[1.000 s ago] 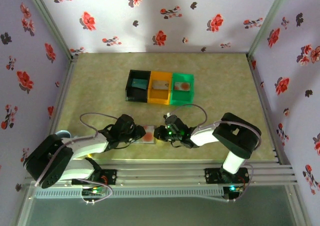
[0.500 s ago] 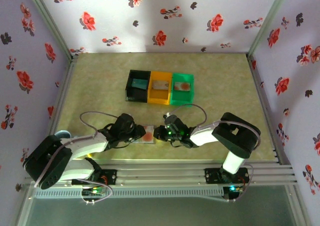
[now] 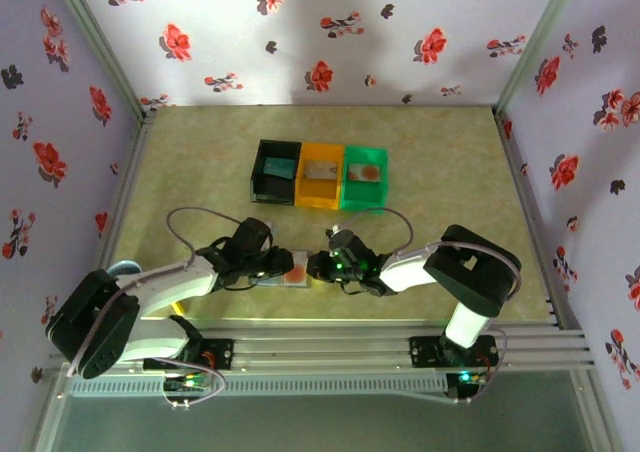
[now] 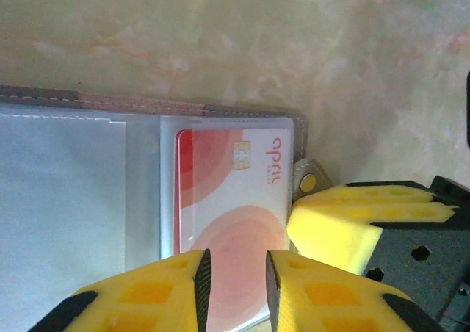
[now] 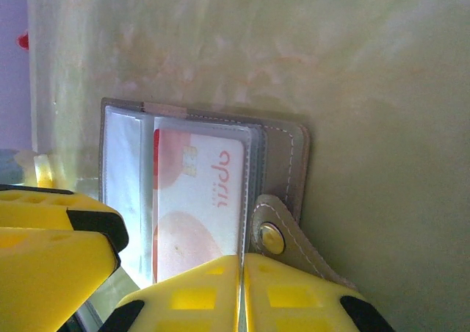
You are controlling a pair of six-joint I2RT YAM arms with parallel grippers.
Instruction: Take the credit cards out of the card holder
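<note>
Left gripper (image 4: 233, 273) is hovering, jaws narrowly apart, over pale credit card (image 4: 235, 192). Right gripper (image 5: 241, 273), jaws together, is seemingly pinning card holder (image 5: 283, 156). Risk: the left gripper pinching the sleeve too and dragging the holder.

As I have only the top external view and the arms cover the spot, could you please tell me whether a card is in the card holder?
Observer: Yes. The left wrist view shows a pale card with an orange-red round mark in a clear pocket of the open card holder.
Operator: Thank you. Is it gripped?
Observer: No. The left gripper has its jaws a little apart over the card's near edge.
Operator: And the other arm?
Observer: The right gripper is shut beside the holder's snap tab.
</note>
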